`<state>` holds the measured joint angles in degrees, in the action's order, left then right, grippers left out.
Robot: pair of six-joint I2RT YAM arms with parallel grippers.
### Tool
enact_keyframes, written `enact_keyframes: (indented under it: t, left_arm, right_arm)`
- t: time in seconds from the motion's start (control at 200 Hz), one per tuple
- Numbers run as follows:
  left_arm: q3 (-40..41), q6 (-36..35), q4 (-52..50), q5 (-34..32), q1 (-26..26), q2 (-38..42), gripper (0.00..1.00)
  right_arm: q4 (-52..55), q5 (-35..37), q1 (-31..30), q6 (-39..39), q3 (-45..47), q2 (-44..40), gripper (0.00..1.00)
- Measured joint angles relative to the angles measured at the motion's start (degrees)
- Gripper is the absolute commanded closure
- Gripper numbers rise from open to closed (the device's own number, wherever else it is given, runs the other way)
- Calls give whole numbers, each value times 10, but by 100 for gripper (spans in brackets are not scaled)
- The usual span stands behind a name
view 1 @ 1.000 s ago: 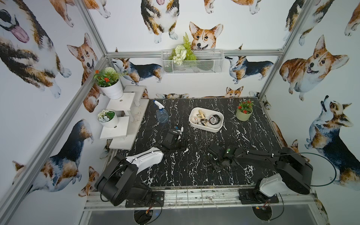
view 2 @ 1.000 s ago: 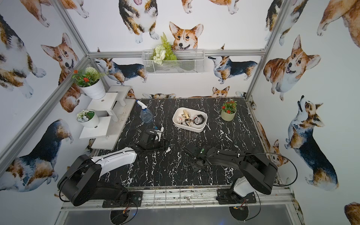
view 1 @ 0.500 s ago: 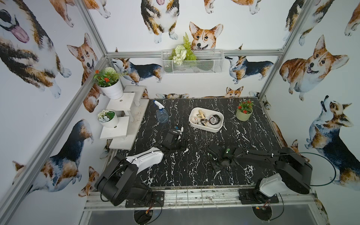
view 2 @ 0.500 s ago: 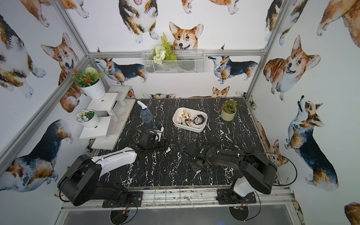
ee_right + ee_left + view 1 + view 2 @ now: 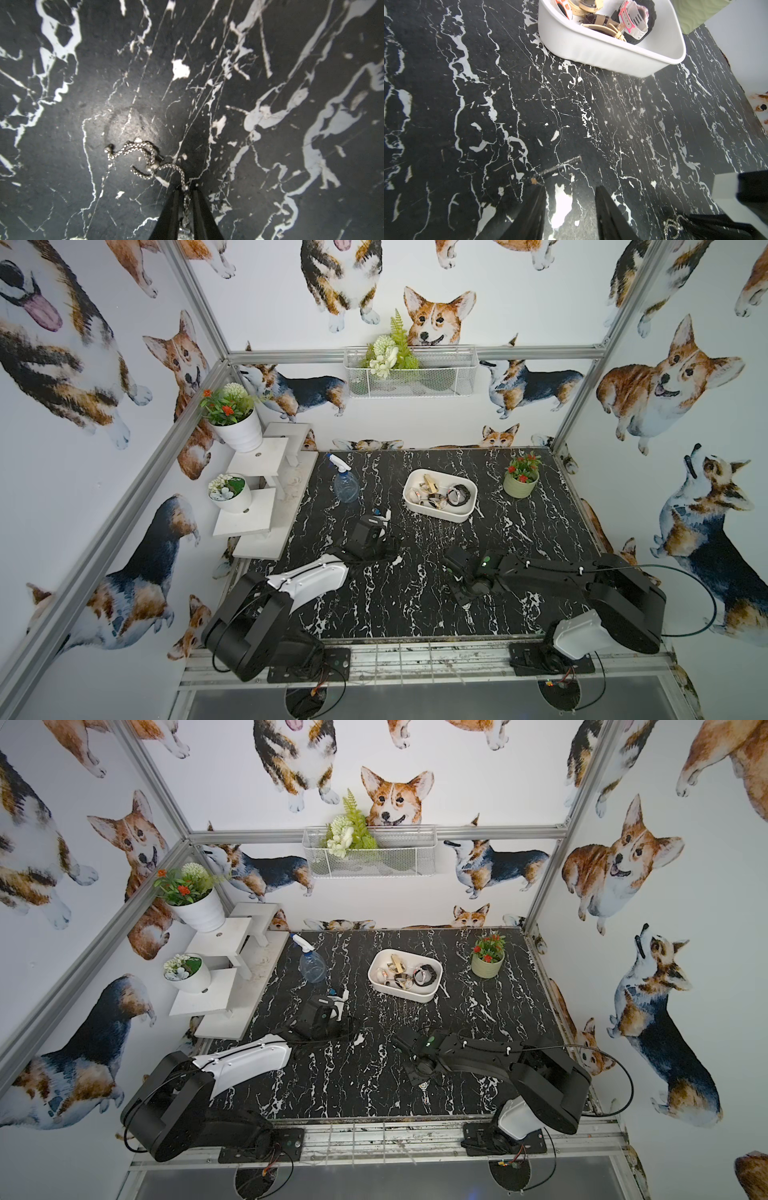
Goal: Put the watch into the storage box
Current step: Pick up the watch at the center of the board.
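Note:
The watch (image 5: 145, 158) is a thin silver chain piece lying curled on the black marble table. One end of its chain runs up between the jaws of my right gripper (image 5: 185, 190), which is shut on it low at the table's front right (image 5: 462, 599). The storage box (image 5: 440, 517), a white rounded tub, sits at the back middle with several watches inside; its wall (image 5: 591, 52) also shows in the left wrist view. My left gripper (image 5: 570, 188) is open and empty above bare table, short of the box, left of centre (image 5: 383, 517).
A clear spray bottle (image 5: 345, 485) stands left of the box and a green pot with red flowers (image 5: 520, 483) right of it. White stepped shelves (image 5: 266, 489) with plant pots line the left edge. A wire basket (image 5: 409, 375) hangs on the back wall.

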<state>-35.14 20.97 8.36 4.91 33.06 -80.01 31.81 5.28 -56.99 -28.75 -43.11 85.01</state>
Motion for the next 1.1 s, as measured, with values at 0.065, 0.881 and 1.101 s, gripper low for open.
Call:
enact_keyframes:
  t: [0.065, 0.881, 1.101]
  left_arm:
    - [0, -2, 0, 0, 0, 0, 55]
    - [111, -18, 71, -55, -1, 94, 53]
    - [160, 18, 95, -57, -1, 68, 53]
  right_arm:
    - [0, 0, 0, 0, 0, 2, 82]
    - [-2, 4, 1, 5, -31, -16, 100]
    - [-2, 7, 34, 33, -84, -17, 100]
